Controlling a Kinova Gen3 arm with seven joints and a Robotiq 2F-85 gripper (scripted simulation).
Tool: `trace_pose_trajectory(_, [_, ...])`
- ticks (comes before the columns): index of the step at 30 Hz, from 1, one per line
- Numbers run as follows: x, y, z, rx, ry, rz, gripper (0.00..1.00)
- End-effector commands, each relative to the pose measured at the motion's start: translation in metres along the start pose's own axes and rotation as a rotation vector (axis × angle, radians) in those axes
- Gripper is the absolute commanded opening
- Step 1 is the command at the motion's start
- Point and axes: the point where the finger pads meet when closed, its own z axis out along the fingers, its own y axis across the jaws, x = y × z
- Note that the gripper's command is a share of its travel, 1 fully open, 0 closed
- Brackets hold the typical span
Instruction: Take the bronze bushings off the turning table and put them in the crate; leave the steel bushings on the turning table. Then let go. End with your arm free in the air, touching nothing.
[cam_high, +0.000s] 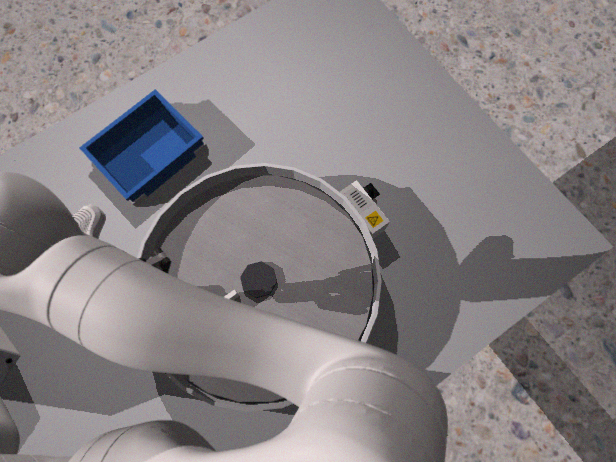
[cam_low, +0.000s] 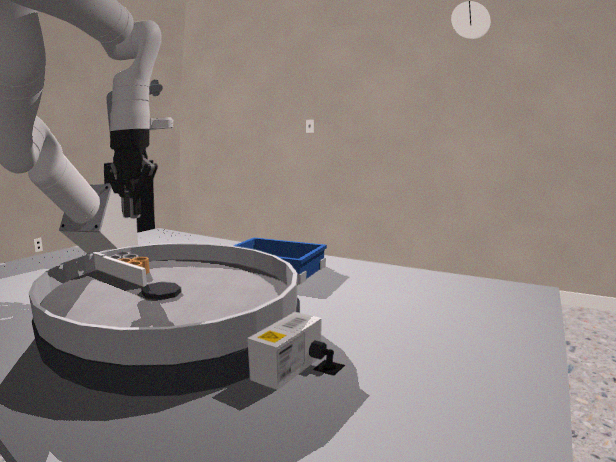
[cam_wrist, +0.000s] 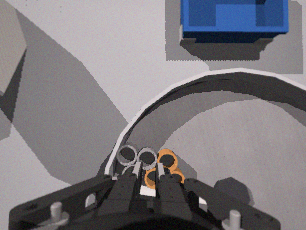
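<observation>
Three bronze bushings stand on the turning table, close beside the steel bushings. Two steel ones show plainly and another is partly hidden by a finger. The arm hides the bushings in the top view. My gripper is open by a narrow gap, with nothing between the fingers. It points down, well above the bushings; in the wrist view its fingertips overlap the group. The blue crate stands outside the turning table's rim, and no bushing shows in it.
A white straight wall runs beside the bushings toward the dark hub. A raised rim surrounds the turning table. A white box with a yellow warning label stands against its outer side.
</observation>
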Motion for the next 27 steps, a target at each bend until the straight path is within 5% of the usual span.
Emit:
trace_pose_trajectory(1, [0.000, 0.000, 0.000, 0.000, 0.001, 0.001, 0.16])
trace_pose_trajectory(4, [0.000, 0.000, 0.000, 0.000, 0.001, 0.001, 0.16])
trace_pose_trajectory(9, [0.000, 0.006, 0.004, 0.000, 0.001, -0.241, 0.16])
trace_pose_trajectory(21, [0.000, 0.006, 0.004, 0.000, 0.001, -0.241, 0.16])
trace_pose_trajectory(27, [0.000, 0.013, 0.008, 0.000, 0.001, -0.483, 0.16])
